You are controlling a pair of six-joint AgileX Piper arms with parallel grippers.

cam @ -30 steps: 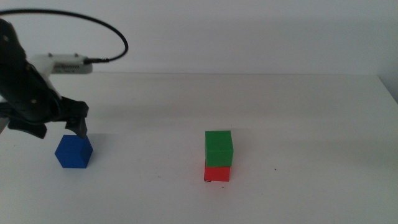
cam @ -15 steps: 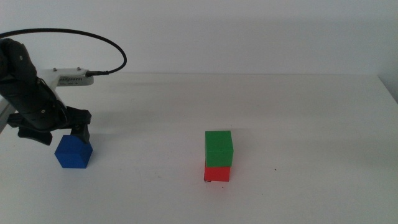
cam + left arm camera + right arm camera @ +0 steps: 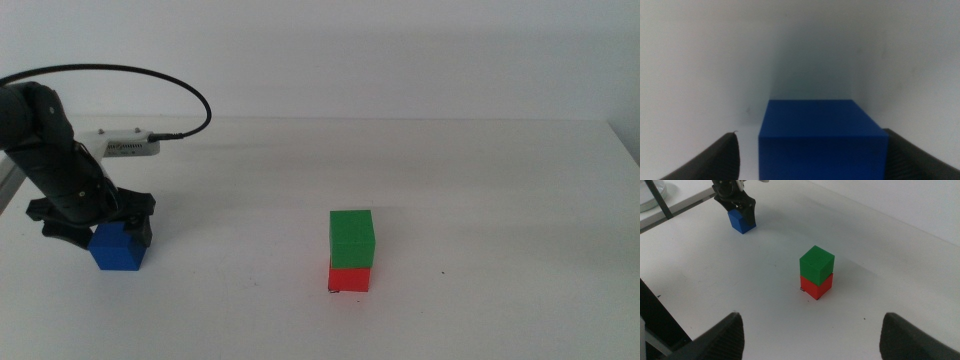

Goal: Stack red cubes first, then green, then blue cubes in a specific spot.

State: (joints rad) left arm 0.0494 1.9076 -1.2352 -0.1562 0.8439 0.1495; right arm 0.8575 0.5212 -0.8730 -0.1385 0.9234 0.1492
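Left hand (image 3: 97,227) lowered over blue cube (image 3: 118,248) near the surface's left edge, jaws apart astride it, matte green cube (image 3: 352,238) stacked on red cube (image 3: 349,278), right hand (image 3: 812,330) held apart

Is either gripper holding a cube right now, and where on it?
Nothing held yet: the left gripper straddles the blue cube, jaws open with gaps; right gripper is empty.

- The green cube (image 3: 352,238) sits on the red cube (image 3: 349,278), right of centre in the middle view.
- The blue cube (image 3: 118,247) lies at the left, between the left gripper (image 3: 97,228)'s 2 spread jaws.
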